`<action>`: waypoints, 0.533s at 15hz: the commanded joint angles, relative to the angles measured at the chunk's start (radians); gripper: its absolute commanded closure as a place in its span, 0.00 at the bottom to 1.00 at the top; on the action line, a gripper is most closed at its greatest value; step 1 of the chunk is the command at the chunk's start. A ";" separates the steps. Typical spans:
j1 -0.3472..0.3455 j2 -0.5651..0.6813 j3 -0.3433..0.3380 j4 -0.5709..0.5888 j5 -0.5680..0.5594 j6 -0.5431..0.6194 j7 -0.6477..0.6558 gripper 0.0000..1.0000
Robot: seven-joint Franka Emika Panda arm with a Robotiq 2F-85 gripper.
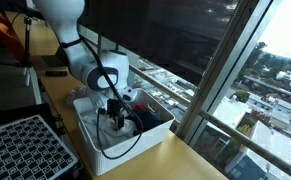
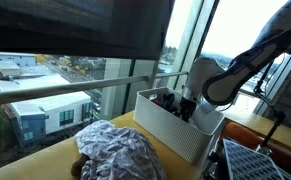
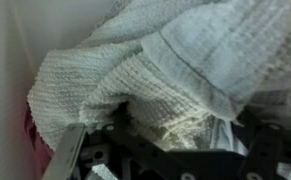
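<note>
My gripper (image 1: pixel 115 112) reaches down into a white bin (image 1: pixel 90 138) on the wooden table; in an exterior view it is seen from the other side (image 2: pixel 185 104). In the wrist view a white waffle-weave towel (image 3: pixel 155 70) fills the picture and lies bunched right in front of the gripper (image 3: pixel 170 150). The jaws stand wide apart, with the towel's folded edge between them. One grey finger (image 3: pixel 71 152) shows at the lower left. A bit of red fabric (image 3: pixel 30 130) peeks out beside the bin wall (image 3: pixel 0 80). Dark cloth (image 1: pixel 151 115) also lies in the bin.
A crumpled patterned cloth (image 2: pixel 115 150) lies on the table beside the bin (image 2: pixel 175 128). A black-and-white checkered board lies on the bin's other side. Large windows (image 1: pixel 215 60) run along the table's far edge.
</note>
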 commanded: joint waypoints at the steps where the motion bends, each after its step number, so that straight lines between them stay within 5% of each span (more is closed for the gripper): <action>1: 0.004 0.107 -0.025 0.065 0.057 0.029 -0.013 0.00; 2: -0.003 0.119 -0.015 0.072 0.078 0.024 -0.022 0.00; 3: -0.002 0.126 -0.014 0.079 0.090 0.021 -0.023 0.25; 4: -0.002 0.121 -0.011 0.080 0.102 0.015 -0.026 0.26; 8: -0.003 0.064 -0.006 0.063 0.134 -0.007 -0.036 0.57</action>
